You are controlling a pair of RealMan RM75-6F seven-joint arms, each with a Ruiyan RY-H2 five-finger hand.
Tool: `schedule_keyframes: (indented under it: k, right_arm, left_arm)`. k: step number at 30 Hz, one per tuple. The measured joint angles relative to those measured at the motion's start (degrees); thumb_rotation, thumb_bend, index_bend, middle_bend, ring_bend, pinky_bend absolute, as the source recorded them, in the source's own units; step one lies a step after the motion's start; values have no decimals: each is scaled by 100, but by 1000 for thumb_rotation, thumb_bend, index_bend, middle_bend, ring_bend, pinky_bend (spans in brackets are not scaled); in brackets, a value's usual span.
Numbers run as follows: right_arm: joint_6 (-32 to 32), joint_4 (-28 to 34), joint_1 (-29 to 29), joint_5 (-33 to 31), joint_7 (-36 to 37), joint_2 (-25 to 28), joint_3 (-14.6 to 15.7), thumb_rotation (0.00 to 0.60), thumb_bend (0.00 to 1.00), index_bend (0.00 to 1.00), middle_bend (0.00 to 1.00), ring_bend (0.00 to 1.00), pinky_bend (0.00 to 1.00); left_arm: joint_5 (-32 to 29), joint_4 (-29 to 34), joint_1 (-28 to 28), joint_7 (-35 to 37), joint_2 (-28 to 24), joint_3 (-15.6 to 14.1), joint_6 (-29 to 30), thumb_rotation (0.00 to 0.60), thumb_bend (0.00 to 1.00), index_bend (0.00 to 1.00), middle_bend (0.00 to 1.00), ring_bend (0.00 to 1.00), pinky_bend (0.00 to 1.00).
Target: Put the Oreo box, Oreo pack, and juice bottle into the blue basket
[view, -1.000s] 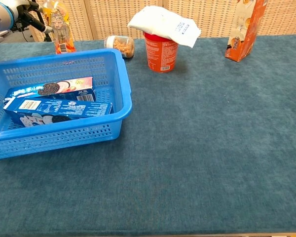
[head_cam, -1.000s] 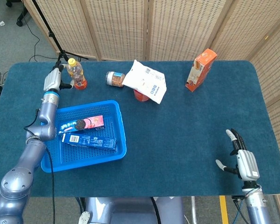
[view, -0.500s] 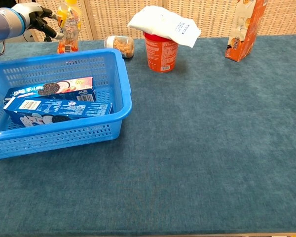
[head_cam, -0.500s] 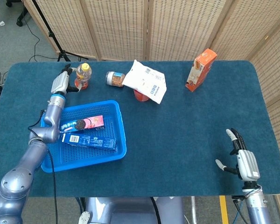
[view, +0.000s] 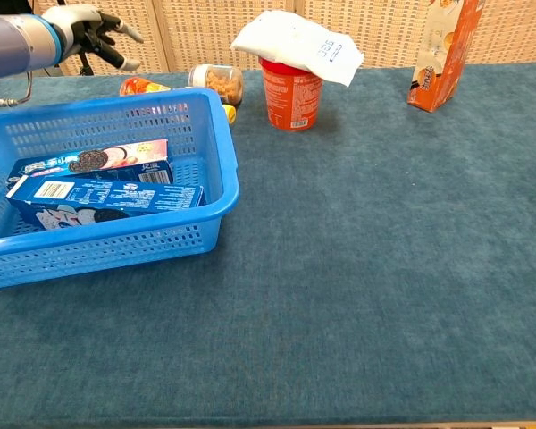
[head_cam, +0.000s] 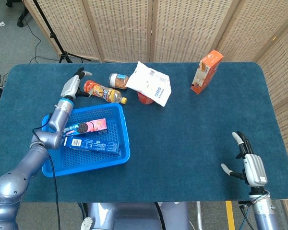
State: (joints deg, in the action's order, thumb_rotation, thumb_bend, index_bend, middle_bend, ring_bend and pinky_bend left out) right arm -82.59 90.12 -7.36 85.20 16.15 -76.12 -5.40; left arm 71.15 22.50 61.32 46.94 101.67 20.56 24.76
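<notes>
the juice bottle (head_cam: 103,92) lies on its side on the table (head_cam: 192,134), just beyond the far rim of the blue basket (head_cam: 125,139), its yellow cap pointing toward the red cup (view: 291,93). the left robot hand (head_cam: 75,85) hovers just beside the bottle's base, fingers spread and holding nothing. inside the basket lie the oreo pack (head_cam: 84,127) and, nearer the front, the oreo box (head_cam: 92,144). a small jar (head_cam: 118,80) lies close behind the bottle, and a white bag (head_cam: 150,83) rests on the red cup. an orange carton (head_cam: 206,71) stands far off. the right robot hand (head_cam: 249,166) hovers open above the table's near edge.
</notes>
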Motion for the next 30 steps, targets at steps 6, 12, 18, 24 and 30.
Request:
schedule_keyframes:
  k: [6,12,18,24,30]
  right_arm:
    - [-68,58,13,57,5,22,5,600,234,0,0,0,464]
    - [-95,88,22,77,30,44,8,600,234,0,0,0,464]
    - [-139,107,34,78,82,77,-10,600,234,0,0,0,464]
    - [-134,103,40,43,150,103,-28,600,234,0,0,0,464]
    - [-91,72,36,-19,224,108,-40,600,234,0,0,0,464]
  left_arm:
    - [142,230,26,-126,-430,-111,15,600,330,256,16,6,103]
    - [268,420,271,-828,-967,-370,-844,600,328,215,0,0,103]
    - [342,829,576,-1598,-1499,-693,-1802,600,328,176,0,0,91]
    - [431,887,771,-2224,-1545,-1058,-2097,600,328,176,0,0,86]
    - [403,607,850,-2603,-1186,-1188,-2021,600,328,175,0,0,86]
